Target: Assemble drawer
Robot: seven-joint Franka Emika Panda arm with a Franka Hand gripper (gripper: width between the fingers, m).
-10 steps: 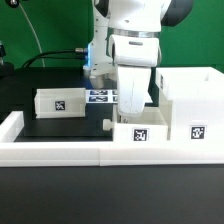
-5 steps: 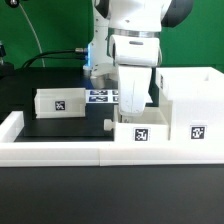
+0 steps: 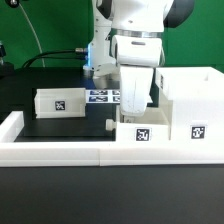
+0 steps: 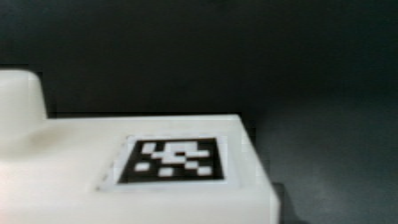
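Observation:
A small white tray (image 3: 143,133) with a tag and a white knob (image 3: 108,125) stands at the front, right against the large white shell (image 3: 190,100) on the exterior view's right. My gripper (image 3: 137,112) reaches straight down onto this tray. Its fingertips are hidden behind the tray's wall, so I cannot see how the jaws stand. The lower left of the wrist view is filled by a white tagged face of the tray (image 4: 178,160), seen very close and blurred, with no fingers showing. A second small tray (image 3: 60,101) with a tag stands apart on the exterior view's left.
The marker board (image 3: 100,96) lies flat behind the trays, near the arm's base. Long low white border blocks (image 3: 60,150) run along the front and the left side. The black tabletop (image 3: 70,125) lies between the two trays.
My hand and the front tray have shifted together very slightly toward the exterior view's right, toward the shell. The left tray has not moved.

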